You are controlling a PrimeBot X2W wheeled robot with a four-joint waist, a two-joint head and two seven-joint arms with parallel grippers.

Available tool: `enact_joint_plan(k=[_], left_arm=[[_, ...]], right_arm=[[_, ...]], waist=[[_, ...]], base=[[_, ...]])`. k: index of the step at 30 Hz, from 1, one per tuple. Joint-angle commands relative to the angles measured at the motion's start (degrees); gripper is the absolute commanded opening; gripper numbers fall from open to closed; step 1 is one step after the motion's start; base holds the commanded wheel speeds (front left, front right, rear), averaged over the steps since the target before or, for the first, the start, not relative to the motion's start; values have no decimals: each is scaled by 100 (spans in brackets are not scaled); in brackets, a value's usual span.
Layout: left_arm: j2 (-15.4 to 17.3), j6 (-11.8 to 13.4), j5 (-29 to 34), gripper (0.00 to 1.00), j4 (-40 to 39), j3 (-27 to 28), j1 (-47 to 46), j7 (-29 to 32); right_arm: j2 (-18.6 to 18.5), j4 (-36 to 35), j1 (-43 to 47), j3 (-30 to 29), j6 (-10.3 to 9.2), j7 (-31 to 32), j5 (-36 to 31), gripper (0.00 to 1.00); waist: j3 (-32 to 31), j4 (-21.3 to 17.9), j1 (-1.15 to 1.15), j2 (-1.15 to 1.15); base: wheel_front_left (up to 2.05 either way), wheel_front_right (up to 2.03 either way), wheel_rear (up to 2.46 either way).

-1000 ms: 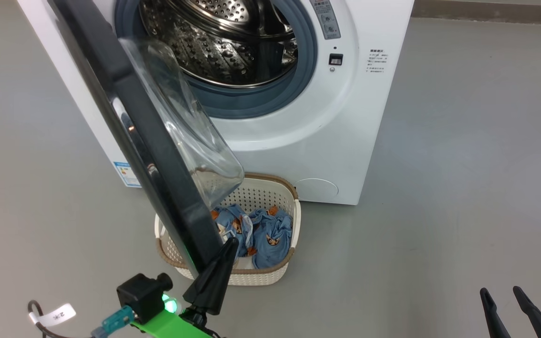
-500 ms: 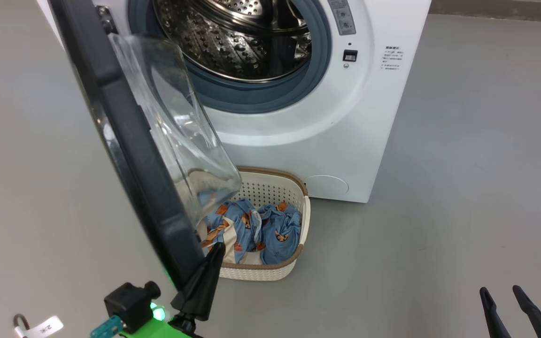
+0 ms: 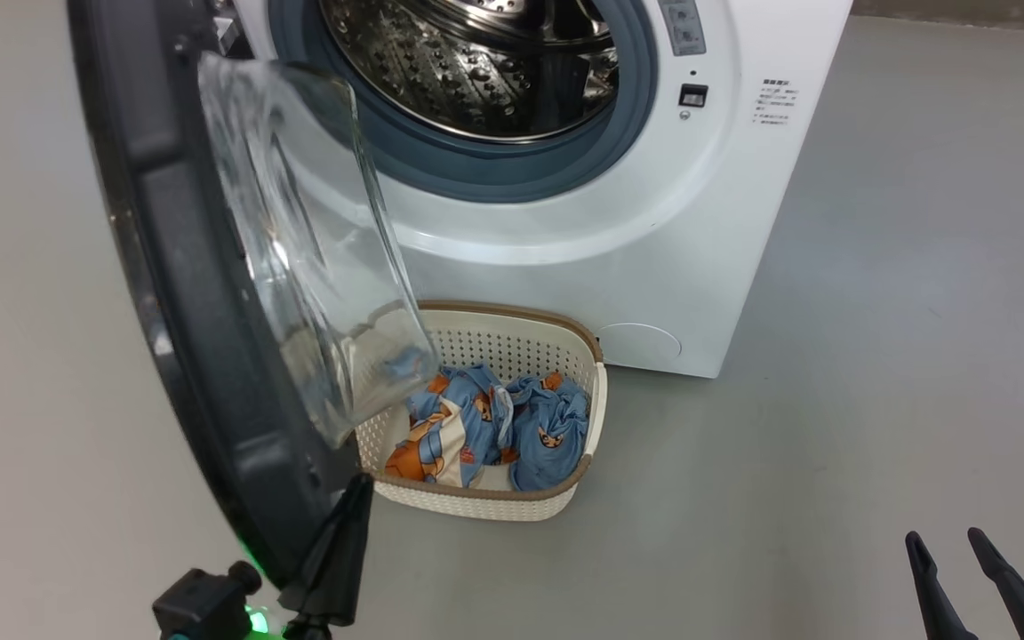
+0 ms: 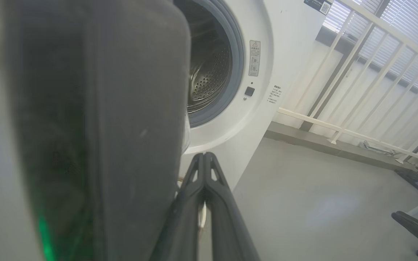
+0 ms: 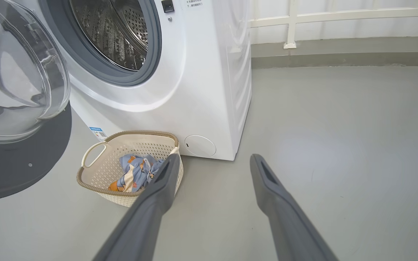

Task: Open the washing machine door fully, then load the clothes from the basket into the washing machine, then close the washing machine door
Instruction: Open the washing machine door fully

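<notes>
The washing machine door (image 3: 201, 356) swings wider, its lower edge now down toward 7 o'clock in the head view. The closed left gripper (image 3: 356, 493) at that edge goes with it. More of the clothes (image 3: 494, 427) and the basket (image 3: 512, 507) lie uncovered.

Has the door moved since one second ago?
Yes. The door has swung further left, away from the washer: it now uncovers nearly the whole basket.
</notes>
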Motion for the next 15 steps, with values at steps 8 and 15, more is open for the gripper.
enact_joint_plan(k=[8, 15], left_arm=[[150, 387, 171, 0, -226, 766, 72, -37], [152, 454, 213, 0, -200, 1280, 137, -37]], right_arm=[[-148, -164, -159, 100, 16, -70, -1, 100], [-145, -174, -165, 123, 16, -70, -3, 100]], waist=[[63, 160, 0, 0], [120, 242, 0, 0]], base=[[0, 0, 0], [0, 0, 0]])
